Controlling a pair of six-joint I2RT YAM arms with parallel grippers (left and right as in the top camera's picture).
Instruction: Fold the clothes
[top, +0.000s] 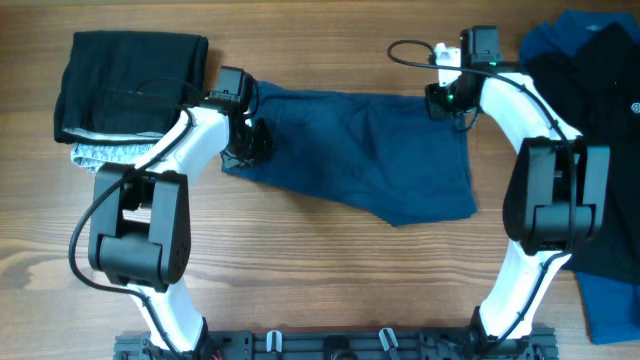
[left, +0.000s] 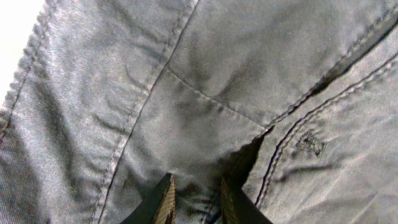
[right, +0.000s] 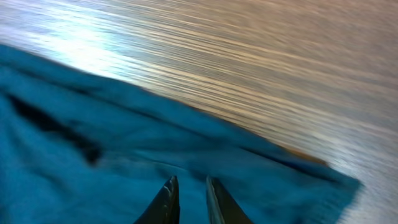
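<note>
Overhead: shorts (top: 370, 150) run lengthwise between left gripper (top: 252, 140) and right gripper (top: 443, 100), both nearly closed (hold unclear).

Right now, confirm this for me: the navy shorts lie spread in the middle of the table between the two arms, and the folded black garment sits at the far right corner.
Not quite. The folded black garment sits at the far left corner of the table, not the right; the overhead view shows it. The navy shorts do lie spread in the middle between the two arms.
</note>
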